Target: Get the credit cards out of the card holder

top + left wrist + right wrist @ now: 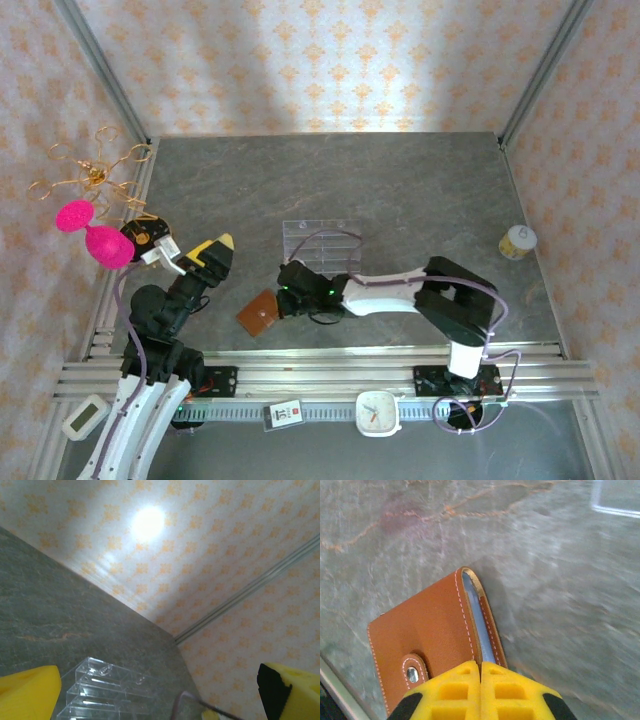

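Yellow-padded right gripper [480, 666], closest to the wrist lens: jaws pressed flat together, the pads meeting in one seam at 6 o'clock. The tips sit on the open edge of the card holder [425, 635]. Whether anything thin is nipped between them cannot be told.

Card holder: tan leather with white stitching, folded shut, snap tab with a metal stud at 7 o'clock in the wrist view. It lies flat on the grey stone-look worktop [400, 190]. Seen from above it is at 7 o'clock from the worktop's middle, near the front edge and cornerwise to it. Its open edge runs from 12 o'clock towards 5 o'clock in the wrist view. The near end is hidden under the pads, so the long axis is not settled.

Credit card [474, 611]: one pale blue sliver in the holder's mouth, lying along that open edge.

Left gripper [215, 250]: at 9 o'clock, jaws spread wide, nothing between them.

Clear plastic tray [320, 238]: near the middle, at 12 o'clock from the right gripper.

Writing: label card [287, 414] on the front rail at 6 o'clock, dark print too small to read. White clock [378, 413] beside it, numerals too small. Small jar [517, 241] at 3 o'clock, label unreadable.
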